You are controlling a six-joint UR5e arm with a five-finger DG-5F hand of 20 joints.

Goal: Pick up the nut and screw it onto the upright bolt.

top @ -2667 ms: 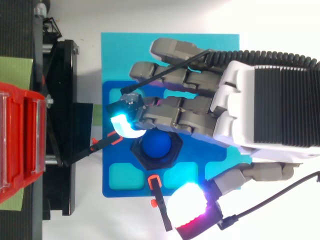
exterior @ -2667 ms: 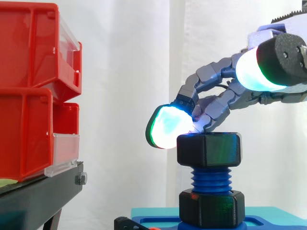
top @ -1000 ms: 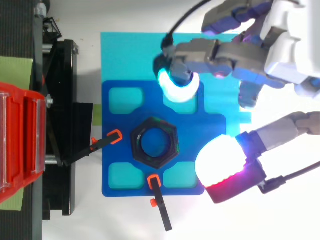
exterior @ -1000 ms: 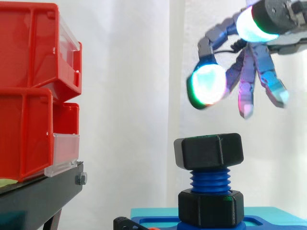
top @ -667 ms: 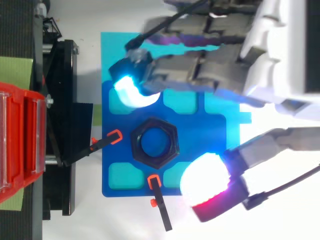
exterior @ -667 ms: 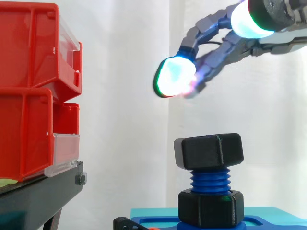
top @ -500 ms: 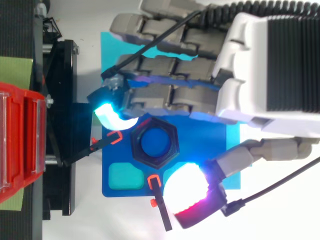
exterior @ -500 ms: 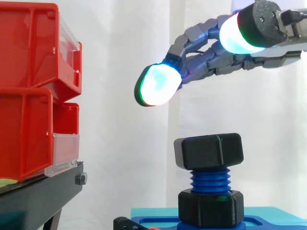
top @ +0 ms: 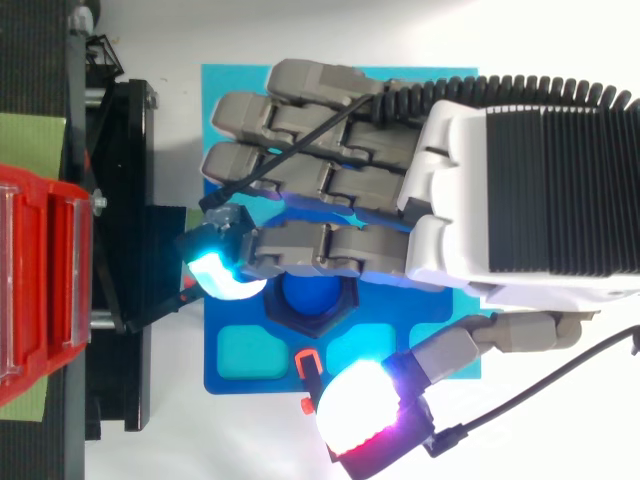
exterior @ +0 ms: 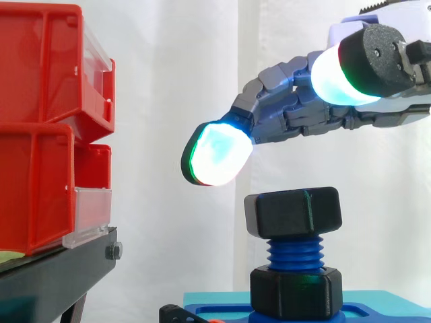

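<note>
A black hex nut (exterior: 293,212) sits at the top of the upright blue bolt (exterior: 295,252), with bare thread showing under it and a second black hex piece (exterior: 295,291) at the bolt's foot. My hand (exterior: 303,118) hovers just above the nut, open, fingers stretched out to the left and holding nothing. One glowing fingertip (exterior: 215,153) hangs above and left of the nut, clear of it. From above, the hand (top: 520,190) covers only the far edge of the nut (top: 310,303), and the thumb's bright pad (top: 358,405) stands at its near side.
Red bins (exterior: 47,128) are stacked on a black stand (exterior: 60,276) at the left. The bolt stands in a blue fixture plate (top: 240,350) on a cyan base (top: 230,100). Black clamps with orange tips (top: 318,395) point at the bolt.
The hand let go of the nut, rose and swung off to the right, then came back over the bolt and lowered towards the nut, fingers stretched out.
</note>
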